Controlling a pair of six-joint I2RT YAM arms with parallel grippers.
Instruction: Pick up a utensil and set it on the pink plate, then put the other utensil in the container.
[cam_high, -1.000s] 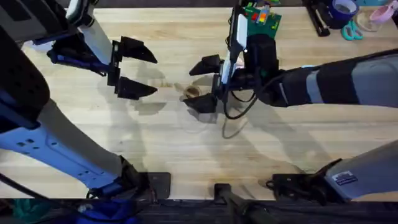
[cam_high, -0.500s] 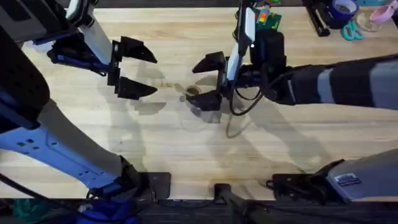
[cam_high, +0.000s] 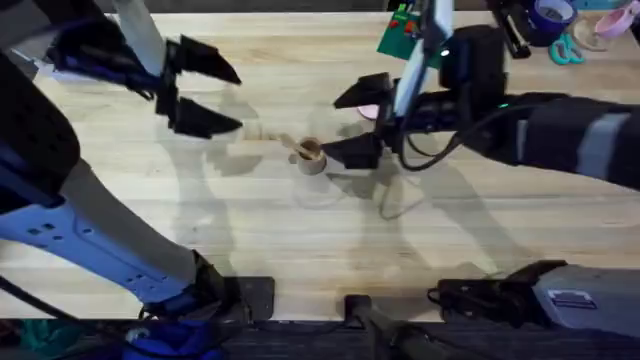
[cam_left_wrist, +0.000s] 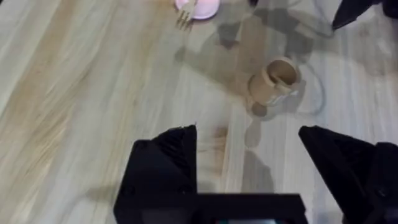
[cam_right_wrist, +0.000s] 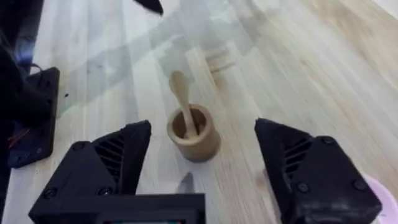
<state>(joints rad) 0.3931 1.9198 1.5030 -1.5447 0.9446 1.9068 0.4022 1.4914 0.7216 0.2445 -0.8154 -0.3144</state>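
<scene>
The wooden cup (cam_high: 313, 160) stands mid-table with the wooden spoon (cam_high: 296, 146) leaning out of it; both appear again as cup (cam_right_wrist: 194, 135) and spoon (cam_right_wrist: 180, 93). My right gripper (cam_high: 362, 122) hovers open just right of the cup, holding nothing, its fingers either side of the cup in the right wrist view (cam_right_wrist: 204, 127). The pink plate (cam_high: 369, 110) peeks out behind that gripper. In the left wrist view the fork (cam_left_wrist: 185, 15) lies on the pink plate (cam_left_wrist: 202, 7), with the cup (cam_left_wrist: 273, 81) nearer. My left gripper (cam_high: 203, 92) is open and empty at the far left.
A green item (cam_high: 408, 32), a black stapler (cam_high: 515, 34), a blue tape roll (cam_high: 551, 13) and teal scissors (cam_high: 566, 50) sit along the far right edge. The black base of my left arm shows at the left edge in the right wrist view.
My right gripper has pulled back to the right, away from the cup, leaving the spoon standing in it. My left gripper has shifted slightly toward the far left.
</scene>
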